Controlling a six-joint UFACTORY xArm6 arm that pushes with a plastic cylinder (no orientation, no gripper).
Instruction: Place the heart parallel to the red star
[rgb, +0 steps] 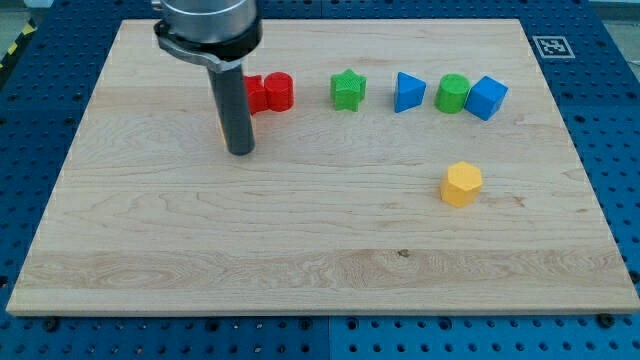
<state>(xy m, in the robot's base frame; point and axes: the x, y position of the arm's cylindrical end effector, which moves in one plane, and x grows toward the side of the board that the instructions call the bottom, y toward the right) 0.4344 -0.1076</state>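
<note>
My tip rests on the board at the view's upper left, just below and left of two touching red blocks. The left red block is partly hidden by the rod and may be the star. The right red block looks rounded. A yellow block, blunt and roughly hexagonal, lies alone at the view's right, far from my tip. No clear heart shape can be made out. A thin orange sliver shows at the rod's left edge, and what it is cannot be told.
A row runs right from the red blocks along the view's top: a green star, a blue triangular block, a green cylinder and a blue cube. The wooden board sits on a blue perforated table.
</note>
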